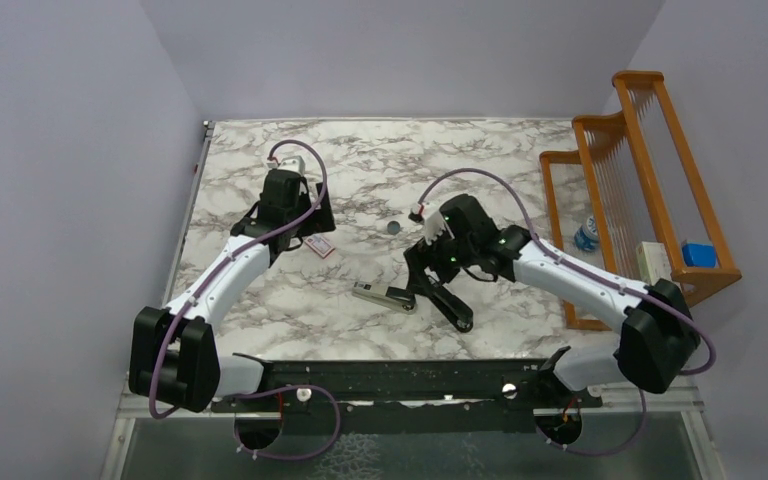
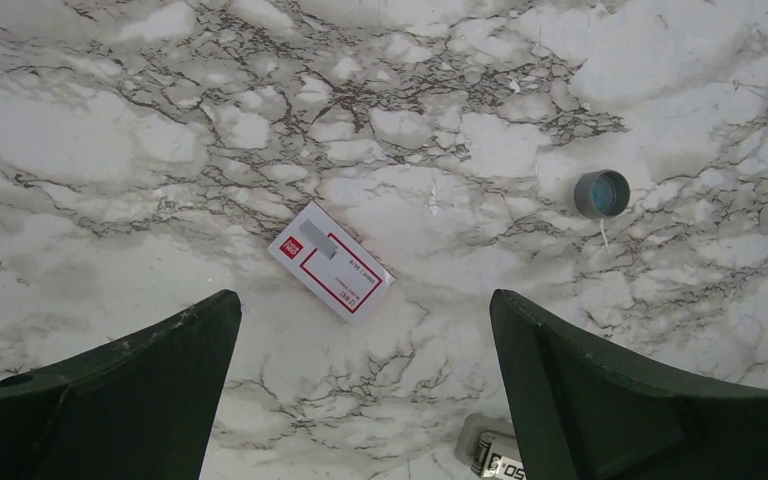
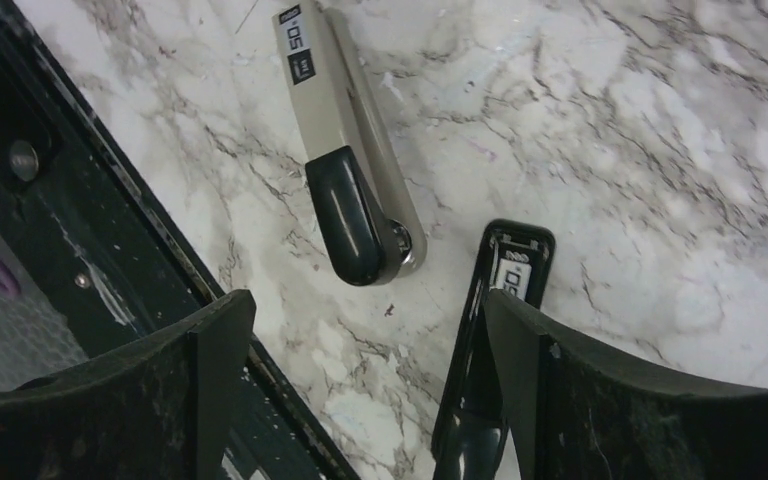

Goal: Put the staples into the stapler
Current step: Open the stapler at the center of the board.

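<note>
Left wrist view: left gripper (image 2: 362,310) hangs over the table (image 2: 110,120), fingers spread wide, nothing between them. A white-and-red box (image 2: 332,262) lies flat ahead of it, apart from the tip of the stapler (image 2: 490,455). There is a grey patch on the box top; can't tell if it is print or a loose strip. No staples clearly out, so they are likely inside the box. A small round cap (image 2: 601,193) sits further from the stapler than the box does.

Right wrist view: right gripper (image 3: 365,305) is also spread wide and empty, poised just off the stapler's dark rear end. The stapler lies flat; no staple channel is exposed that I can see. A black piece (image 3: 515,265) lies just beside that rear end, not touching. It is a second stapler.

Top view: the box is on the stapler's far-left side and the black piece on its right. Neither gripper touches anything.

Progress: looks like the very start. Nothing is loaded. Still to do: get a strip out, open the stapler, seat the strip, close it.
</note>
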Robot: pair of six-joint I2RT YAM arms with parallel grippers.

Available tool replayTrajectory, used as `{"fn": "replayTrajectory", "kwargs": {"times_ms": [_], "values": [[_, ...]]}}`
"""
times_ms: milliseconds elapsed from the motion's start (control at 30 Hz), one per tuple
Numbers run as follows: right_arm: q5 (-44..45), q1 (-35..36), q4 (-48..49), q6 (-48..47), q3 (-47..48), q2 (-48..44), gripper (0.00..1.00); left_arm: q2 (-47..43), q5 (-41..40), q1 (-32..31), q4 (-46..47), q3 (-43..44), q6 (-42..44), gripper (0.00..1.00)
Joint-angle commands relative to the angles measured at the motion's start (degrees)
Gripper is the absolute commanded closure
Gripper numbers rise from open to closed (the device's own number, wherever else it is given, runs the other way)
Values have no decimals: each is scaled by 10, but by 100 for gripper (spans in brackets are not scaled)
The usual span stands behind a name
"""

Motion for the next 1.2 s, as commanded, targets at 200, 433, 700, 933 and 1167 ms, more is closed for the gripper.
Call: {"fn": "replayTrajectory", "kwargs": {"times_ms": [200, 433, 700, 933, 1167], "values": [[-16, 72, 125, -81, -27, 75, 29, -58, 45, 0, 44, -16, 42, 1], [142, 73, 205, -2, -90, -41, 19, -127, 155, -7, 216, -105, 131, 1], [375, 72, 187, 138, -147, -168, 5, -156, 499, -35, 253, -146, 360, 3], [381, 72, 188, 158, -187, -232, 5, -151, 611, -79, 113, -129, 588, 9], [368, 72, 216, 152, -235, -278, 8, -64, 546, -182, -57, -84, 744, 14]]}}
